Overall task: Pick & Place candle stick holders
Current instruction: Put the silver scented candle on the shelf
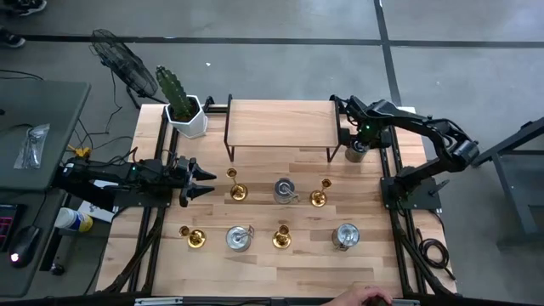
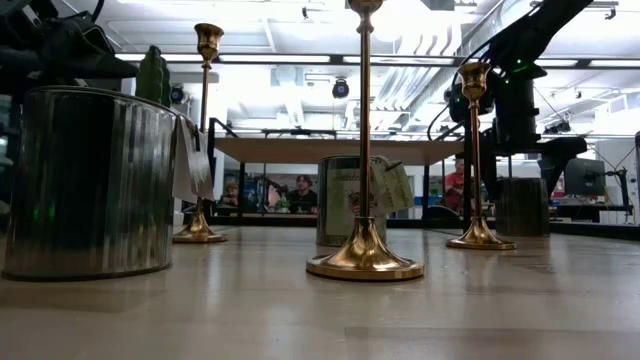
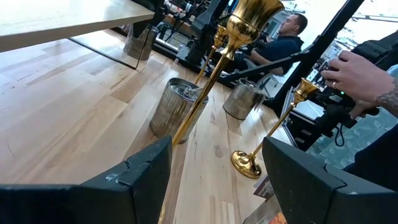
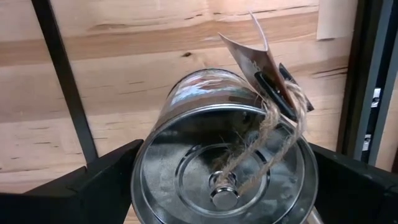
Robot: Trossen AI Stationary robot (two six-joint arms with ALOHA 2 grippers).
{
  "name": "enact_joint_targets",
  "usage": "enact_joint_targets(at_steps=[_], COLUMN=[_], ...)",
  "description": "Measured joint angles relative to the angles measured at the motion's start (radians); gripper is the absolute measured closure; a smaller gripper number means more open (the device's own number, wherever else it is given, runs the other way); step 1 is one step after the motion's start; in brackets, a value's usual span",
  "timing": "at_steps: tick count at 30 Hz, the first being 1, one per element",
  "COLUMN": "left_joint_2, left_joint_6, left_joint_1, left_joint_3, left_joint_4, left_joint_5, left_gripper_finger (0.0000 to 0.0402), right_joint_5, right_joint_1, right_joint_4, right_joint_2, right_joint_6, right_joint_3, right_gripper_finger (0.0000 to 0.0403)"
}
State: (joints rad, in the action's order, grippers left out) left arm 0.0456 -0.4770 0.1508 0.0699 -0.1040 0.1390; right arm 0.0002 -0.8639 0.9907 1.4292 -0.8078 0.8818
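Note:
Gold candle stick holders stand in two rows on the table: one [image 1: 237,189] just ahead of my left gripper [image 1: 202,181], another [image 1: 320,195] to its right, and two in front [image 1: 195,236] [image 1: 282,236]. Silver cup holders [image 1: 286,190] [image 1: 239,238] [image 1: 345,235] stand between them. The left gripper [image 3: 216,146] is open, and the nearest gold stem [image 3: 208,87] rises just past its fingertips. My right gripper [image 1: 355,143] hangs at the back right, open. Its fingers straddle a tagged silver cup [image 4: 224,155] beside the riser's leg.
A wooden riser shelf [image 1: 280,119] on black legs stands at the back centre. A white hexagonal cactus pot [image 1: 189,115] sits at the back left corner. A person's hand [image 1: 374,297] shows at the front edge, and people sit beyond the table [image 3: 283,37].

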Motion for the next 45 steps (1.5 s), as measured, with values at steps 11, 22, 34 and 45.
enact_joint_targets(at_steps=[11, 22, 34, 45], left_joint_2=[0.000, 0.000, 0.000, 0.000], left_joint_6=[0.000, 0.000, 0.000, 0.000], left_joint_1=[0.000, 0.000, 0.000, 0.000], left_joint_3=[0.000, 0.000, 0.000, 0.000], left_joint_4=[0.000, 0.000, 0.000, 0.000], left_joint_5=[0.000, 0.000, 0.000, 0.000], left_gripper_finger=[0.0156, 0.0156, 0.0156, 0.0156], right_joint_5=[0.000, 0.016, 0.022, 0.032], right_joint_1=[0.000, -0.006, -0.023, -0.023], right_joint_4=[0.001, 0.029, 0.129, 0.310], right_joint_2=[0.000, -0.009, -0.165, -0.231], right_joint_6=[0.006, 0.052, 0.075, 0.083], right_joint_3=[0.000, -0.001, 0.000, 0.248], right_gripper_finger=[0.0054, 0.0056, 0.0056, 0.0057])
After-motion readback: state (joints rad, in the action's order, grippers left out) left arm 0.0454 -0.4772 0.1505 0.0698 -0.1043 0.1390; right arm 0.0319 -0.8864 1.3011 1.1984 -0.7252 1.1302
